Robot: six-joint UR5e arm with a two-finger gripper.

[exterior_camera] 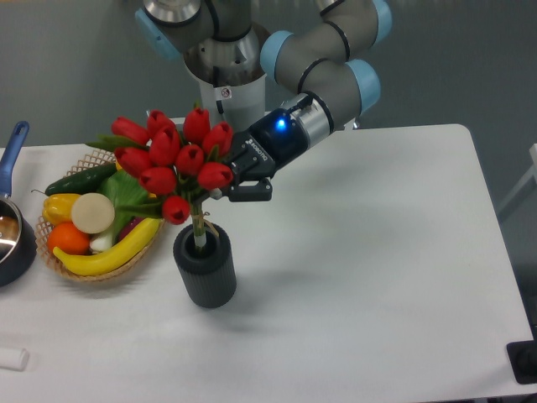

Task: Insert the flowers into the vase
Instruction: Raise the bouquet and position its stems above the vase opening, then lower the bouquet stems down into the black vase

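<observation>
The flowers (172,159), a bunch of red tulip buds with green leaves, hang just above the vase (205,281), a dark grey ribbed cylinder standing at the table's left-centre. Their stems (199,227) reach down into the vase's round mouth, and the heads are still well above the rim. My gripper (220,186) comes in from the upper right and is shut on the flowers just under the heads. The buds hide part of its fingers.
A woven basket (44,252) with a banana (109,252), an orange, a cucumber and other produce stands just left of the vase. A dark pot (13,243) with a blue handle is at the left edge. A small white object (13,358) lies at the front left.
</observation>
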